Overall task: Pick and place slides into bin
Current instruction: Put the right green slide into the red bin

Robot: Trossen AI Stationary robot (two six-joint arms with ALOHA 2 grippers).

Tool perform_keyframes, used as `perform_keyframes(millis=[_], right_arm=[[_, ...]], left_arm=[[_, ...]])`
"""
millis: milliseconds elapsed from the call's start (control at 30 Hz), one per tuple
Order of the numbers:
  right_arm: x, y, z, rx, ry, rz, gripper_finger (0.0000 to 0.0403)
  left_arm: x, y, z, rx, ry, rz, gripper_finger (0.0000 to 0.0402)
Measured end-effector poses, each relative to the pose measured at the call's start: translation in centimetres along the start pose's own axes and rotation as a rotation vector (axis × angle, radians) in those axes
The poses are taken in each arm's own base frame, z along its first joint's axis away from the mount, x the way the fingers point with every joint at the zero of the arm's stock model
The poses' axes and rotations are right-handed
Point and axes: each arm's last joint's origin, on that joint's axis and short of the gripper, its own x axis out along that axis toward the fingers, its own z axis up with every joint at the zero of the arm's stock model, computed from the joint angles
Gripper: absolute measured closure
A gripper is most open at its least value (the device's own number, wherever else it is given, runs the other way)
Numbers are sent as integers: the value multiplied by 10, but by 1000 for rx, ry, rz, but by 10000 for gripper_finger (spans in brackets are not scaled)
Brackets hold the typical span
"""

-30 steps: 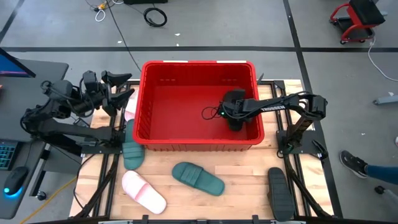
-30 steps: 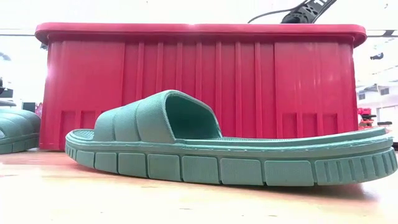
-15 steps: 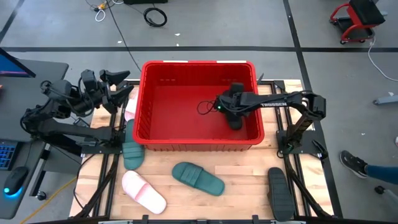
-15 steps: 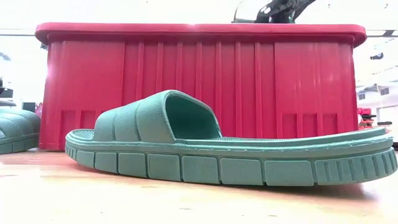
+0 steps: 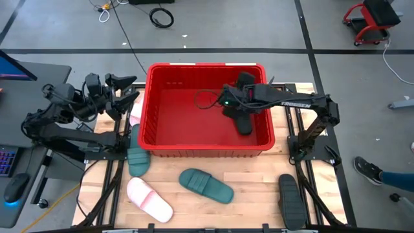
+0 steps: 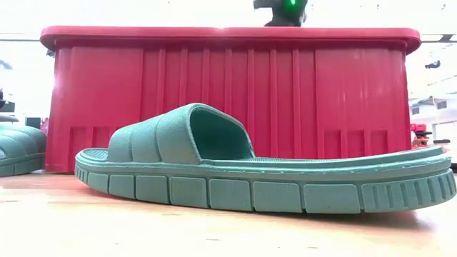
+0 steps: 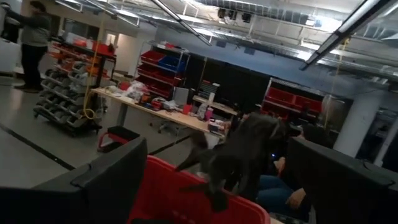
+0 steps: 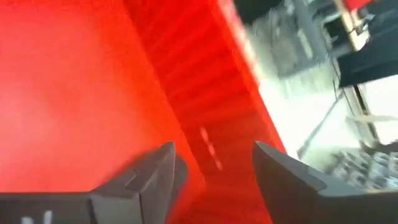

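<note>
Slides: one black slide (image 5: 243, 123) lies inside the red bin (image 5: 206, 149) by its right wall. Right gripper (image 5: 228, 103) hovers above it, fingers released and empty. Retract clear of the rim before targeting the teal slide (image 5: 206, 185) near the table's front edge.

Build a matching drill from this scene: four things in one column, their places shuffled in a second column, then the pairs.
Things
1. black slide in the bin
2. pink slide
3. teal slide
4. left tool

Places
A. on the table's middle, in front of the red bin
B. inside the bin, under the right tool
C. off the bin's left side, above the table's edge
D. at the table's front left

Pairs: 1-B, 2-D, 3-A, 4-C
</note>
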Motion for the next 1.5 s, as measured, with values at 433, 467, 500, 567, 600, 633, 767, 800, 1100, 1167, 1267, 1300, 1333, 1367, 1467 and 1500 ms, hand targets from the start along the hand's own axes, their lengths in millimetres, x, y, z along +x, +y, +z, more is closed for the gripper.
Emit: perform_keyframes(millis=[433, 467, 500, 567, 600, 633, 767, 800, 1100, 1167, 1267, 1300, 1333, 1367, 1467, 1500], right_arm=[[-151, 28, 22, 582, -340, 399, 213], [-162, 35, 21, 596, -351, 473, 217], [-174, 42, 19, 606, -363, 543, 221], [-194, 58, 13, 640, -377, 651, 231], [-203, 67, 10, 664, -379, 694, 235], [-212, 75, 7, 688, -377, 736, 239], [-234, 119, -7, 766, -315, 854, 256], [-239, 132, -11, 793, -287, 882, 260], [-241, 228, -51, 997, -17, 893, 275], [-232, 245, -57, 1023, 28, 848, 273], [-212, 255, -57, 1049, 205, 805, 270], [-205, 256, -56, 1054, 270, 787, 268], [-198, 257, -55, 1067, 311, 763, 266], [-192, 261, -54, 1093, 318, 739, 263], [-178, 278, -52, 1199, 288, 697, 248], [-174, 284, -52, 1227, 306, 695, 240]], left_arm=[[0, 2, -6, 27, 55, 14, 5], [0, 2, -7, 32, 66, 17, 5], [0, 2, -8, 35, 73, 19, 5], [0, 2, -9, 43, 85, 21, 5], [0, 3, -9, 49, 89, 22, 5], [-1, 3, -9, 52, 91, 22, 5], [-1, 3, -11, 61, 107, 26, 5], [-1, 3, -11, 53, 108, 27, 5], [-1, 4, -15, 30, 156, 14, 5], [-1, 4, -17, 26, 177, 12, 5], [0, 4, -20, 10, 207, 1, 5], [0, 3, -21, -7, 213, -6, 5], [0, 3, -21, -31, 213, -8, 5], [0, 3, -21, -50, 215, -9, 5], [0, 2, -21, -96, 230, -36, 5], [1, 1, -22, -107, 238, -45, 5]])
